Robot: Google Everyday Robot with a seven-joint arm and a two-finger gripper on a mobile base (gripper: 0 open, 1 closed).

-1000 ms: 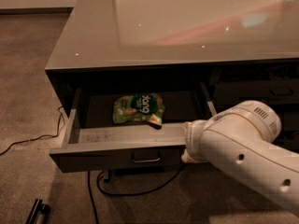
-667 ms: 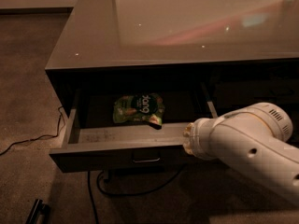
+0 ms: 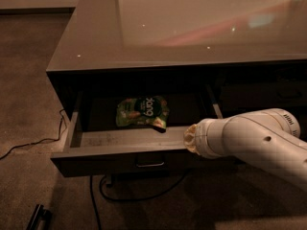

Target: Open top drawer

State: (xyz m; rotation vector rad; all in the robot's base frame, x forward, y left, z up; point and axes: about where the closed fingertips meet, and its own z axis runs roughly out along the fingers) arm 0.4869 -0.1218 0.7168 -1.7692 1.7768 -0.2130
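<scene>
Camera view: tool [image 3: 191, 138] at front rim of top drawer [image 3: 96, 163], toward its right end, open or closed impossible to tell, drawer pulled well out beneath desk [image 3: 192, 28], green snack bag [image 3: 142, 112] inside.

My cream-white tool [image 3: 190, 139] sits at the front right of the dark-grey top drawer [image 3: 96, 163]; a green, white-lettered packet [image 3: 142, 112] lies on its grey floor.
</scene>
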